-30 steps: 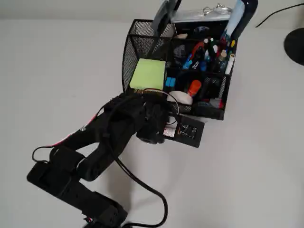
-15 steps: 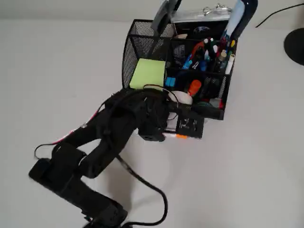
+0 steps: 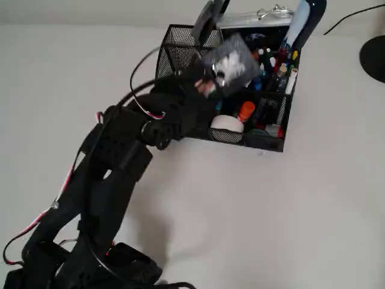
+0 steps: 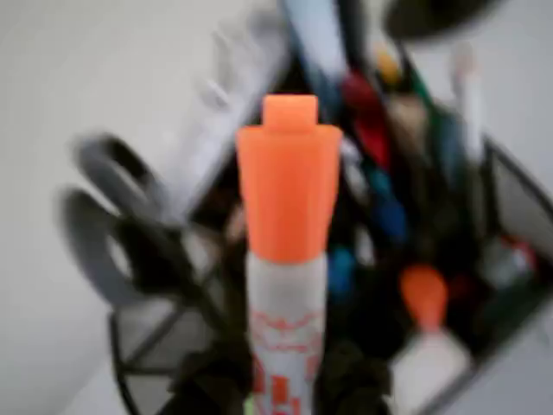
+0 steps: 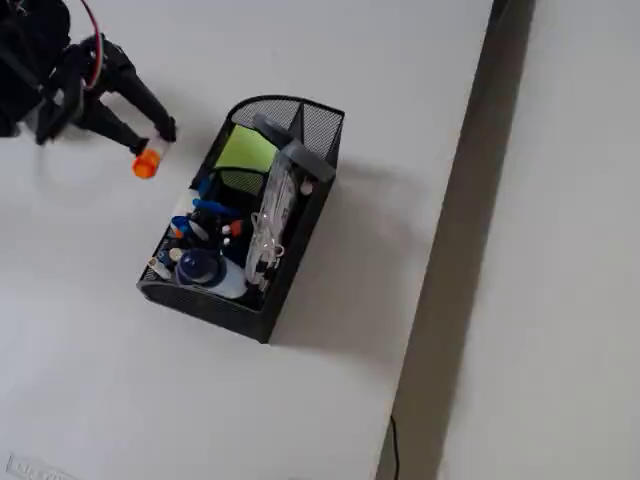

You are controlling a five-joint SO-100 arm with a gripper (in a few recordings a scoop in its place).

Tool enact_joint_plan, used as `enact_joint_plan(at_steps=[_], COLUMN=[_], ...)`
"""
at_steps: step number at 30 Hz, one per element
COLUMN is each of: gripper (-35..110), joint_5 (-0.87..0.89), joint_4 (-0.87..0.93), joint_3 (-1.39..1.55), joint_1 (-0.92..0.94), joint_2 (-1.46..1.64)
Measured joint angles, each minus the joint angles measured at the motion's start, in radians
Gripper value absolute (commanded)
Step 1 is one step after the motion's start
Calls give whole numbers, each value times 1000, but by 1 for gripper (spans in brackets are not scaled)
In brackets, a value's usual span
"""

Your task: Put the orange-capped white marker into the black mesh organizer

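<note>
Raised from the table, closed jaws grip the orange-capped white marker (image 4: 287,259) above the black mesh organizer (image 3: 171,54).

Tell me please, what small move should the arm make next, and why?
Probably carry the marker a little further over the black mesh organizer, then lower it. The claw is shut on the marker, whose orange cap in the fixed view is beside the organizer, not inside.

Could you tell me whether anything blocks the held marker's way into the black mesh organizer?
The end effector holds the orange-capped white marker above the black mesh organizer. Nothing stands between them, but pens and a yellow-green notepad crowd the compartments.
</note>
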Motion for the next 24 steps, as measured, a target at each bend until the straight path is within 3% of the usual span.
enact_joint_plan(at_steps=[11,24], gripper=[0,3], joint_5=[-219,-279], joint_4=[-581,-881], joint_3=[0,98], joint_1=[6,8], joint_2=[-279,-465])
